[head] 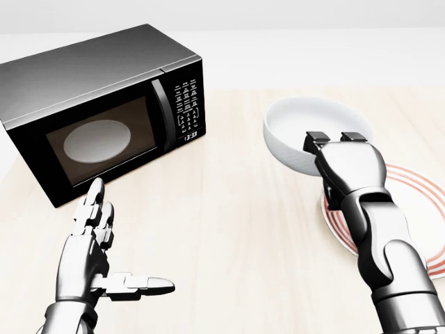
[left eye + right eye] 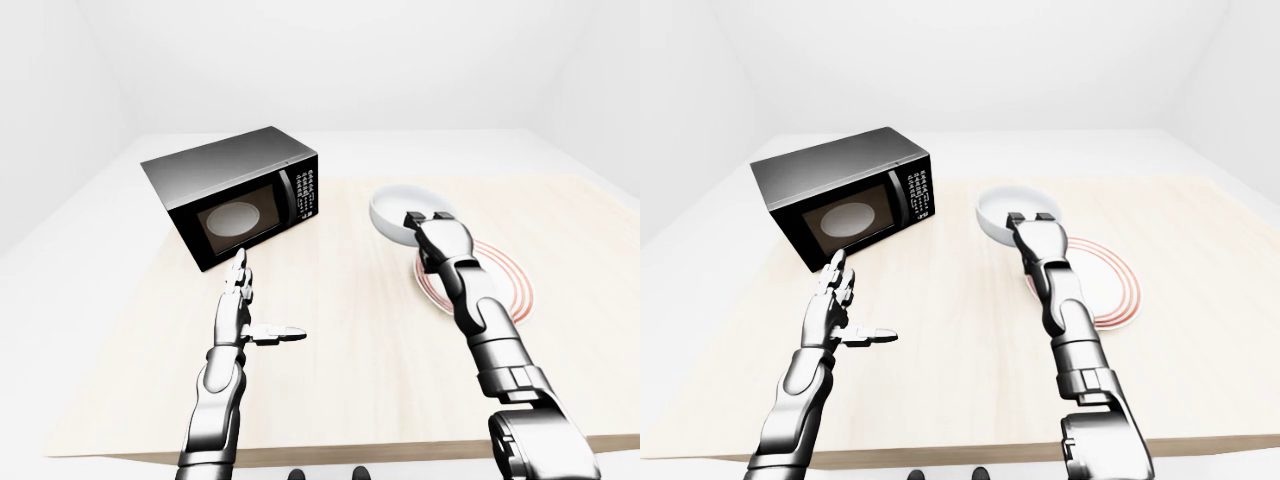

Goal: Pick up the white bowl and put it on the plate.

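The white bowl (image 1: 306,118) is held above the wooden table, right of centre in the head view, just up-left of the white plate with red rings (image 1: 417,205). My right hand (image 1: 332,142) reaches up from the lower right. Its fingers hook over the bowl's near rim and close on it; the thumb is hidden behind the hand. My right forearm covers the plate's left part. My left hand (image 1: 132,234) is open and empty at the lower left, fingers pointing up, thumb out to the right, just below the microwave.
A black microwave (image 1: 104,104) with its door closed stands on the table at the upper left. The light wooden table (image 2: 350,380) ends near the bottom of the left-eye view. White floor and walls surround it.
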You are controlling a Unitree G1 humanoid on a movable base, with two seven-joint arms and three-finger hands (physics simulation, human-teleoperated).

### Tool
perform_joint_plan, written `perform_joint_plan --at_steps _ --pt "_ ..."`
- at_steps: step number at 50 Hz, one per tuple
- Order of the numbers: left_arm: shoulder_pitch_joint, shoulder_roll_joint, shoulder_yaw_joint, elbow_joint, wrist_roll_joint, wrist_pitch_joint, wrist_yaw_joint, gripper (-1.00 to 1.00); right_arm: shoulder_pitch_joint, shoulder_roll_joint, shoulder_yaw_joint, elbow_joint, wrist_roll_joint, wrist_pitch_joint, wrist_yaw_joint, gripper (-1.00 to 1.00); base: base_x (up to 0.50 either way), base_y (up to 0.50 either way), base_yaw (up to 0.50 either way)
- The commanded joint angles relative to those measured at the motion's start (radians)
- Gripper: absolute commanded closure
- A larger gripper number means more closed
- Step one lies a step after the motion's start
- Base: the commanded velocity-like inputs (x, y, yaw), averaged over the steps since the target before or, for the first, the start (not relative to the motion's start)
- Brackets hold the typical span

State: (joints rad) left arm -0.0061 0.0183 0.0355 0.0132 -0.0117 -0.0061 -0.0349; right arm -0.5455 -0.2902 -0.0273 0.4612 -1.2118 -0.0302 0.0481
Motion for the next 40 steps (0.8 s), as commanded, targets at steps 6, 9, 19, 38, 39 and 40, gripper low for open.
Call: perform_joint_plan --at_steps 6,9,19,38,39,40 --pt "0.000 0.000 0.000 0.001 0.000 -0.001 0.000 -1.00 0.031 -0.071 -0.058 -0.023 0.011 0.014 -0.028 1.00 0.00 0.00 0.00" --pt "0.000 0.000 0.000 0.001 0.000 -0.001 0.000 -1.00 0.042 -0.079 -0.064 -0.034 0.015 0.019 -0.023 1.00 0.00 0.00 0.00" --pt "0.000 0.000 0.000 0.001 0.000 0.000 0.000 -1.00 0.075 -0.108 -0.086 -0.031 0.032 0.018 -0.034 1.00 0.00 0.00 0.00" --pt "0.000 0.000 0.000 0.001 0.000 -0.001 0.000 -1.00 0.119 -0.141 -0.112 -0.007 0.057 0.017 -0.061 1.00 0.00 0.00 0.00" --pt "0.000 0.000 0.000 0.001 0.000 -0.001 0.000 -1.00 0.120 -0.144 -0.114 0.004 0.060 0.015 -0.067 1.00 0.00 0.00 0.00" --pt "0.000 0.000 0.000 0.001 0.000 -0.001 0.000 -1.00 0.121 -0.146 -0.115 0.003 0.061 0.017 -0.066 1.00 0.00 0.00 0.00"
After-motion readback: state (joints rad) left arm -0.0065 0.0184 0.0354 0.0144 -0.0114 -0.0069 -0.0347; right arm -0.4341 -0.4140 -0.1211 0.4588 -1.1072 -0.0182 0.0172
